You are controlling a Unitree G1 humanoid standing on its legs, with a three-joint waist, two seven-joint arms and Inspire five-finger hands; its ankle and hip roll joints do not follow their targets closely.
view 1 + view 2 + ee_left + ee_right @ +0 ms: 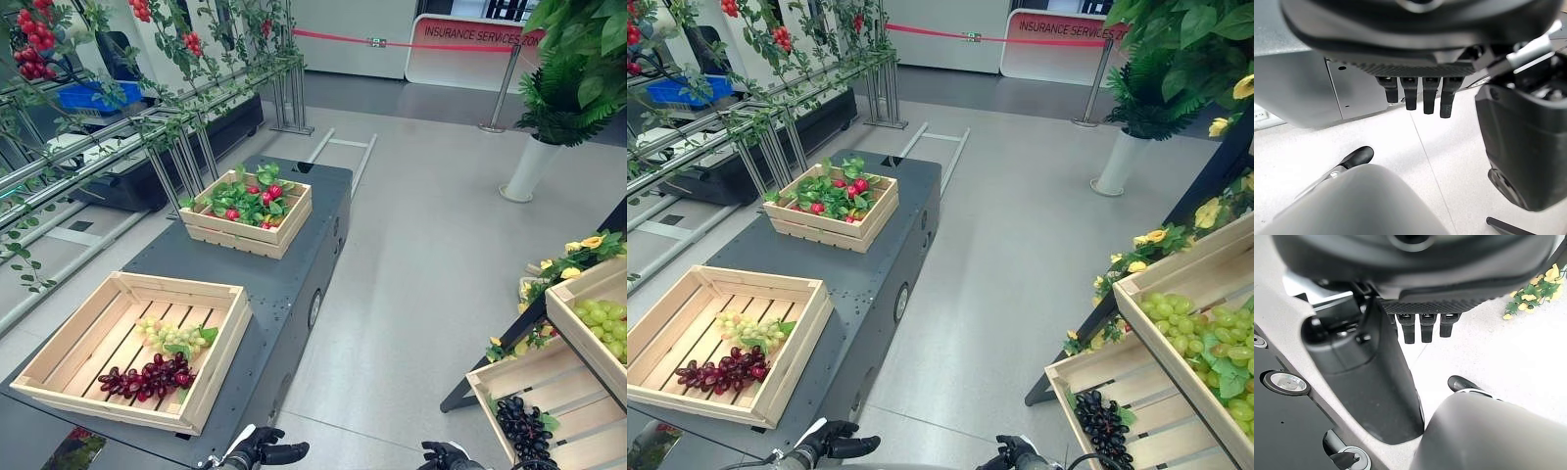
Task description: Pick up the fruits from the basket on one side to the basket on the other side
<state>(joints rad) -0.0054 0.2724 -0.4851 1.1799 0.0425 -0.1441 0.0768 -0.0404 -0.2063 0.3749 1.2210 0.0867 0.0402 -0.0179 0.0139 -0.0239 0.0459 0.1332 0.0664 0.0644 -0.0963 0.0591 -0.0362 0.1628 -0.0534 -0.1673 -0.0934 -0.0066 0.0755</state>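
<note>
left hand (263, 448): low, fingers relaxed and straight, holding nothing | right hand (446, 456): low, fingers loose, holding nothing | pale slatted wooden basket (59, 333) on dark grey surface (284, 284): ahead-left of left hand, holds dark red grape bunch (147, 378) and green grape bunch (171, 337) | wooden shelf basket (509, 382) with black grapes (524, 428): just right of right hand

On the counter (284, 284), the near crate (59, 343) holds grapes (147, 377); the strawberry crate (294, 211) sits behind it.
</note>
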